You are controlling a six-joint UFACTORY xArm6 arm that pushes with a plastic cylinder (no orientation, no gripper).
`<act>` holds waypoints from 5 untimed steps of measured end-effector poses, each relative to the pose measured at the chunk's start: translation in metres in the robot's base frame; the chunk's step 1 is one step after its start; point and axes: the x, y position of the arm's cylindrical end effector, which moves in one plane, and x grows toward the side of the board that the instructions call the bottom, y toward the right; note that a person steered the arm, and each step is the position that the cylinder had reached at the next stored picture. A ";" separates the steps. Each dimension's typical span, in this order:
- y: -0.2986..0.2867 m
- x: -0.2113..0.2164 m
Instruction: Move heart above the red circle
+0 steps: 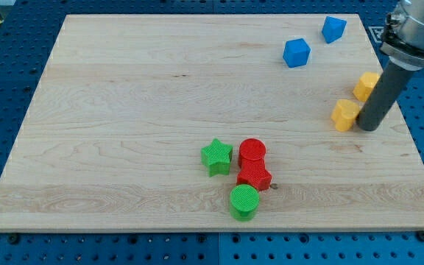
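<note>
The red circle [252,152] stands low in the middle of the wooden board [124,110]. A yellow block that looks like a heart [345,114] lies at the view's right, well up and to the right of the red circle. My tip [369,129] rests on the board just to the right of this yellow block, touching it or nearly so. A second yellow block [366,86] lies just above, partly hidden behind the rod; its shape is unclear.
A green star [216,157] sits just left of the red circle. A second red block [255,177] touches the circle from below, with a green circle [244,202] under it. Two blue blocks [297,52] [333,29] lie at the top right.
</note>
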 end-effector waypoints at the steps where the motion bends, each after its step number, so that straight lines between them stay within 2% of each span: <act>1: -0.028 0.000; 3: -0.073 -0.032; 5: -0.109 -0.090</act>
